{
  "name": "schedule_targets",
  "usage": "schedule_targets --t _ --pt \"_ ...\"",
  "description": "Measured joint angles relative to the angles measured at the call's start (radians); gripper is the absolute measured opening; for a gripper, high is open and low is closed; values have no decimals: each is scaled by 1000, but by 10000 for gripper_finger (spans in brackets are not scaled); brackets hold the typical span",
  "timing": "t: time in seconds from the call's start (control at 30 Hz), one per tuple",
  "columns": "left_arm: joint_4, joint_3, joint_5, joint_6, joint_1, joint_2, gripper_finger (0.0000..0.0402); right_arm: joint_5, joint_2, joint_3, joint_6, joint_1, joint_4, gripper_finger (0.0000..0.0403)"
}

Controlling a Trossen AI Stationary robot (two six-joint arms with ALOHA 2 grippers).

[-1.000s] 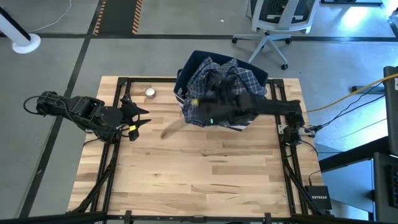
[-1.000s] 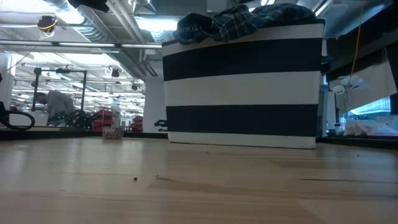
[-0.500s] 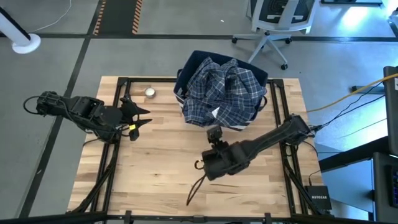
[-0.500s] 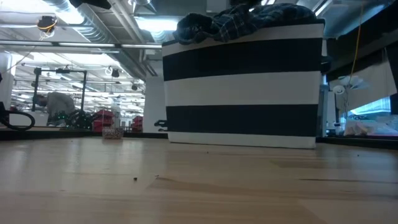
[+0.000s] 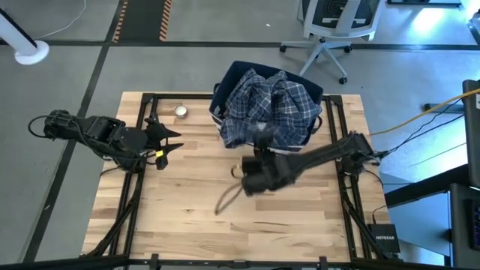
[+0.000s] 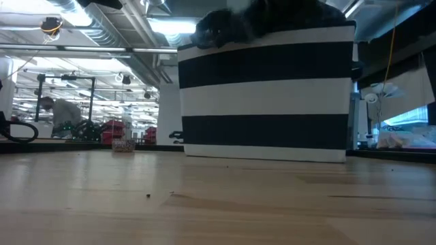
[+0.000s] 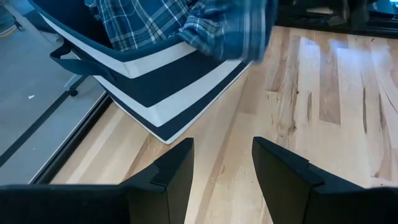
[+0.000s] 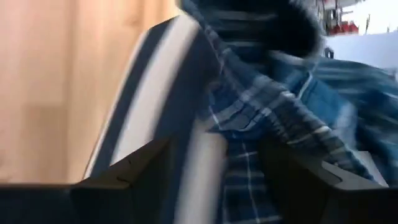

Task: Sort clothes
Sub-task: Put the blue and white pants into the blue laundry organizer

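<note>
the striped navy bin [image 5: 225,82] stood at the table's [image 5: 300,232] far edge, the plaid shirt [image 5: 266,109] heaped over its rim. the right gripper [image 8: 208,171], fingers apart and empty, faced that hem; it probably needed a deep bite. the left gripper [image 5: 166,140] waited open at the left edge.

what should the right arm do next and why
Probably move the open right gripper onto the plaid shirt and close on a fold. Its fingers hold nothing, it faces the shirt heaped over the striped bin, and no garment lies on the table yet. The left gripper waits aside.
</note>
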Motion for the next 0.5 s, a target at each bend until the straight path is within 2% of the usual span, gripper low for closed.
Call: schedule_targets --t 0.23,0.5 --pt "-1 0 0 -5 0 0 158 22 -44 204 -10 -168 -12 253" --pt "-2 0 1 -5 0 0 158 -164 -56 307 -12 -419 2 253"
